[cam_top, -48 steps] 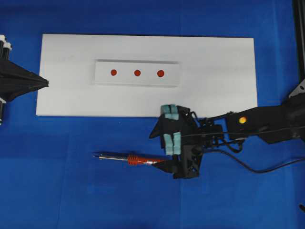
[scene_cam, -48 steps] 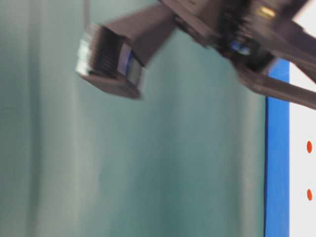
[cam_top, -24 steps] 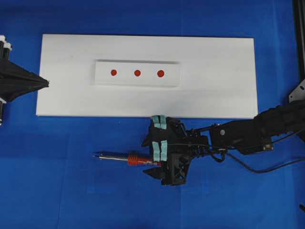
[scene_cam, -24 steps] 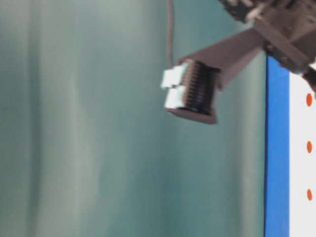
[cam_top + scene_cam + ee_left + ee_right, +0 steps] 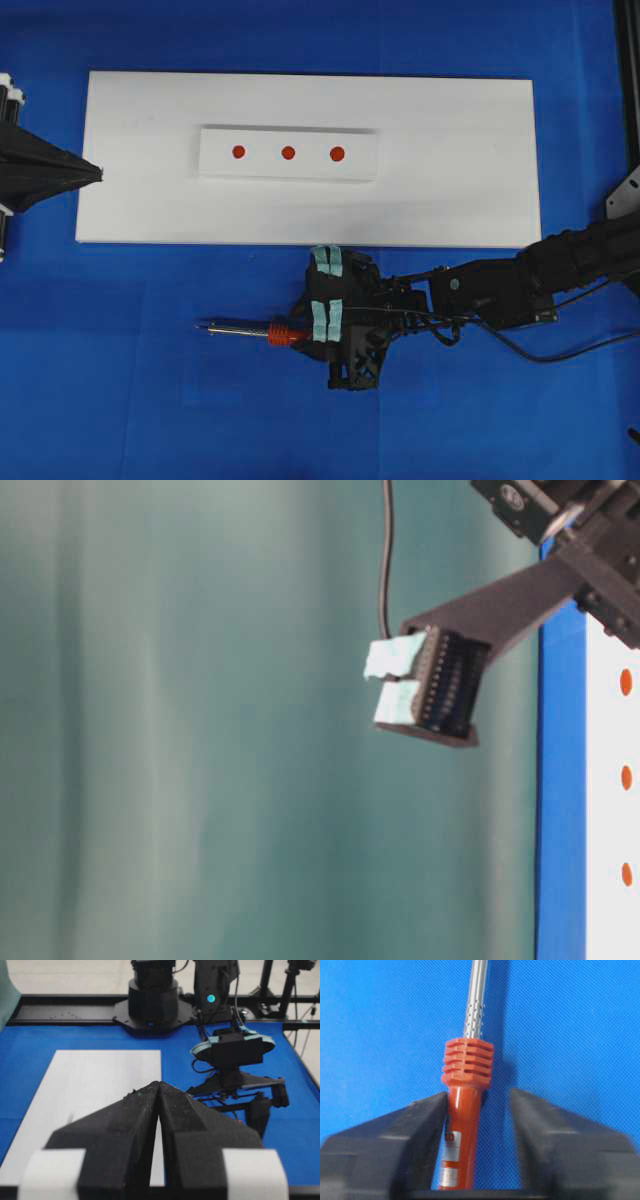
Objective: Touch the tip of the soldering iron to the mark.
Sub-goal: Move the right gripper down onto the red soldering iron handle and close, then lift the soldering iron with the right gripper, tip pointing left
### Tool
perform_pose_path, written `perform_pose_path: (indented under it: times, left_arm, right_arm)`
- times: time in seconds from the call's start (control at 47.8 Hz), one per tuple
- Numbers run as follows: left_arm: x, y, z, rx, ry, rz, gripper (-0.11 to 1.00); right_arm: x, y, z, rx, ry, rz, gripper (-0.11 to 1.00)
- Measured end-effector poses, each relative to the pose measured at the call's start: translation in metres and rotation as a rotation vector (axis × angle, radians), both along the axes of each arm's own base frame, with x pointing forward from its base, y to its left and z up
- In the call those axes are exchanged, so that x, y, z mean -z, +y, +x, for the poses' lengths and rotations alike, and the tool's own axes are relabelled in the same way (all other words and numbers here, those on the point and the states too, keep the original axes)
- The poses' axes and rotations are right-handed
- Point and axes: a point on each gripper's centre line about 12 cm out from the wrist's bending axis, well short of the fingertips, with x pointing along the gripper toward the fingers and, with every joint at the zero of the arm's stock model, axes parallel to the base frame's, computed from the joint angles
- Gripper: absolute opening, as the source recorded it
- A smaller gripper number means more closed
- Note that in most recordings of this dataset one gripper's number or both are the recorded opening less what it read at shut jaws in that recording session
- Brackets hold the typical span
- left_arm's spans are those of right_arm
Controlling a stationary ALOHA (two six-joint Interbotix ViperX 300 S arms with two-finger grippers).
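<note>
The soldering iron (image 5: 283,335) lies flat on the blue cloth in front of the white board, with its thin shaft and tip (image 5: 204,325) pointing left. My right gripper (image 5: 316,328) is down over its orange-red handle (image 5: 465,1110). The jaws straddle the handle: one finger (image 5: 415,1130) touches it, and the other finger (image 5: 545,1130) stands off with blue cloth showing in the gap. Three red marks (image 5: 288,153) sit in a row on a raised white block. My left gripper (image 5: 159,1085) is shut and empty at the board's left edge (image 5: 95,174).
The white board (image 5: 450,200) lies across the back half of the blue cloth, with the raised block (image 5: 215,160) at its middle. The iron's black cord (image 5: 560,350) trails right under my right arm. A black frame rail (image 5: 628,80) runs along the right edge.
My right gripper slid left and down along the iron's handle, and its jaws narrowed from wide open to close around the handle. The iron and the left gripper have not moved.
</note>
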Motion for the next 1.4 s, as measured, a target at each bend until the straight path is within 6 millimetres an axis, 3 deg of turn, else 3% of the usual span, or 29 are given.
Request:
perform_pose_path:
  times: [0.084, 0.586, 0.712, 1.151, 1.277, 1.402]
  left_arm:
    - [0.0, 0.0, 0.0, -0.002, 0.0, 0.0, 0.0]
    - [0.0, 0.0, 0.0, -0.002, 0.002, 0.0, 0.0]
    - [0.0, 0.0, 0.0, -0.002, 0.002, -0.003, 0.0]
    - [0.001, 0.0, 0.0, -0.001, 0.002, -0.006, 0.0]
    - [0.001, 0.0, 0.0, -0.001, 0.002, -0.009, 0.0]
    - [0.001, 0.0, 0.0, -0.001, 0.002, -0.009, 0.0]
  right_arm:
    - [0.0, 0.0, 0.0, -0.002, 0.001, -0.002, 0.07]
    - [-0.004, -0.002, -0.002, -0.003, 0.019, -0.003, 0.06]
    - [-0.024, -0.005, -0.005, -0.003, 0.037, 0.004, 0.06]
    - [-0.131, -0.019, -0.02, -0.08, 0.065, -0.073, 0.06]
    - [-0.144, -0.019, -0.02, -0.09, 0.077, -0.092, 0.06]
    - [-0.145, -0.02, -0.02, -0.093, 0.087, -0.099, 0.06]
